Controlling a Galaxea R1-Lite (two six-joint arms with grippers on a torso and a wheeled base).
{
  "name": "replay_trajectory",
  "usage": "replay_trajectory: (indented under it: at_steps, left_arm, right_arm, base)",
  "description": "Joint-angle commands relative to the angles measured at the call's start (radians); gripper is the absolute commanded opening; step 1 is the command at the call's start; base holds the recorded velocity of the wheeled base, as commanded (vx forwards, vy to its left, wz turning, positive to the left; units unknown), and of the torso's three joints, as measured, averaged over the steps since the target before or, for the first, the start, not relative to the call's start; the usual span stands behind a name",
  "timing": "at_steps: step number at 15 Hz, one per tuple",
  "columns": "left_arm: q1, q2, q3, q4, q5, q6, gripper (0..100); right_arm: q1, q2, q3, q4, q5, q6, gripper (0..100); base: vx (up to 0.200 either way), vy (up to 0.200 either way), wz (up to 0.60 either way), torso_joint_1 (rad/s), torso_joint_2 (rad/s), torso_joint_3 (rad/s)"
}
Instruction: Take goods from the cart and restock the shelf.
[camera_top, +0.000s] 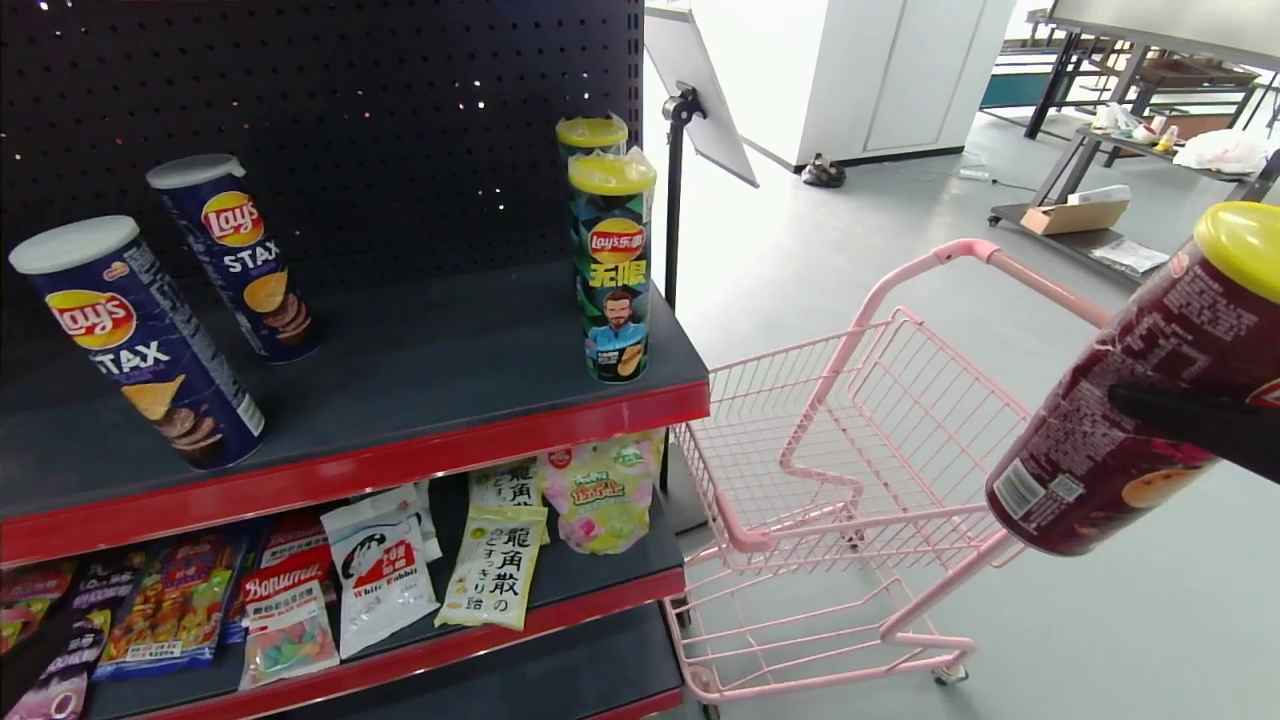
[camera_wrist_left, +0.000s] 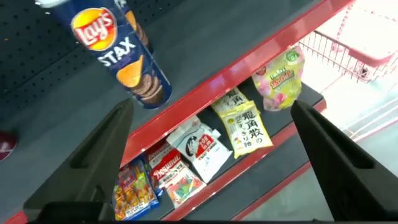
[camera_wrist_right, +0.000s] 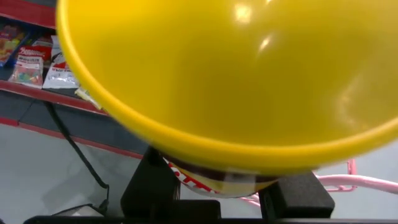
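Note:
A dark red chip can (camera_top: 1130, 400) with a yellow lid hangs tilted in the air to the right of the pink cart (camera_top: 860, 400). My right gripper (camera_top: 1150, 410) is shut on it. In the right wrist view the yellow lid (camera_wrist_right: 236, 74) looms above that gripper (camera_wrist_right: 224, 186), with black fingers (camera_wrist_right: 152, 186) on either side of the can. My left gripper (camera_wrist_left: 211, 162) is open with nothing in it, hovering over the red front edge of the top shelf (camera_wrist_left: 205, 87), near a blue chip can (camera_wrist_left: 121, 53). The cart's basket holds no goods.
The top shelf (camera_top: 430, 360) carries two blue cans (camera_top: 140, 340) at the left and two green cans (camera_top: 615, 265) at its right end, with bare board between. Snack bags (camera_top: 380, 570) fill the lower shelf. A panel on a stand (camera_top: 700, 90) stands behind the shelf's right end.

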Motion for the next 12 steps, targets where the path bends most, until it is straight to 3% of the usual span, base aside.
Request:
replay_trajectory:
  at_steps: [1,5,8,12]
  left_arm:
    - [0.0,-0.003,-0.005,-0.002,0.001,0.0,100]
    - [0.0,-0.007,-0.002,0.0,0.001,0.016,100]
    - [0.0,-0.007,0.001,0.0,0.001,0.016,100]
    - [0.0,-0.007,0.008,0.0,-0.004,0.017,100]
  right_arm:
    - [0.0,-0.002,0.002,-0.001,-0.001,-0.001,0]
    - [0.0,-0.002,0.0,-0.001,-0.001,-0.002,0]
    - [-0.005,-0.004,0.013,-0.003,-0.002,-0.002,0]
    - [-0.003,-0.024,0.033,-0.003,0.002,-0.002,0]
  base:
    - [0.0,0.0,0.6,-0.017,-0.01,0.002]
    - [0.0,0.0,0.6,0.005,0.0,-0.001]
    - [0.0,0.0,0.0,0.0,0.0,0.0]
    - [0.0,0.2,0.0,0.001,0.0,0.002]
